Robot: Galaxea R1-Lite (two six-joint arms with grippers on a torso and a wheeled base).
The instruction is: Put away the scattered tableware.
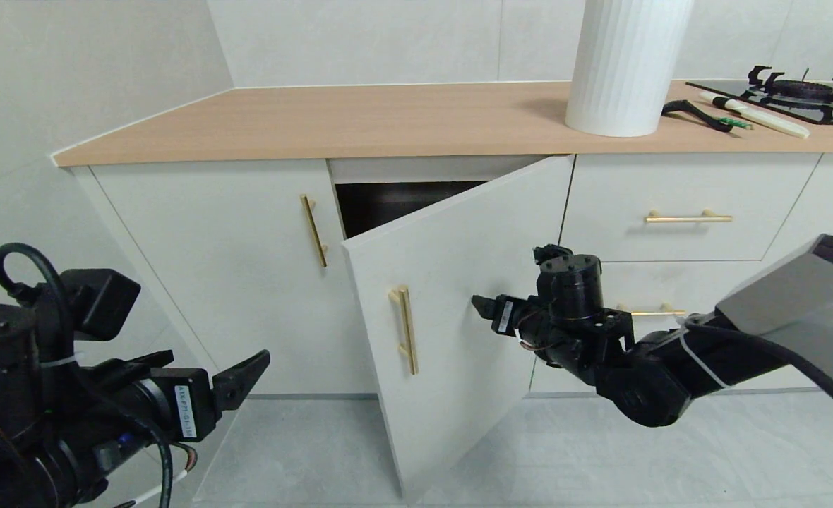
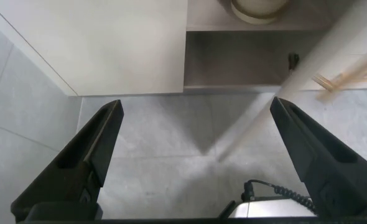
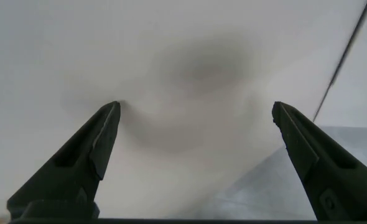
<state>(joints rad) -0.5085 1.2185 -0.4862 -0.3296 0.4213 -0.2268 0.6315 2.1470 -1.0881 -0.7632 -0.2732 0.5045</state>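
Gaping wide and holding nothing, the jaws of the right gripper face the white panel of the door, close to it. In the head view it sits at centre right, just right of the door's gold handle. The left gripper is also wide open and empty. It hangs low at the lower left of the head view, over the floor and well apart from the door.

The door stands partly open at the frame's centre, with a dark gap above its top edge. Through the left wrist view, a pale bowl rests on a shelf inside the cabinet, at the top of that frame.

On the counter, at the upper right of the head view, lie a black-handled tool and a long white utensil. They sit between a tall ribbed vase and the stove. These do not look like the scattered tableware.

By my reading the task is near its end. The cabinet has been closed part way, which seems to be the last step. Nothing is in either gripper, and the bowl is already put away. Closing the door fully appears to be left to do.
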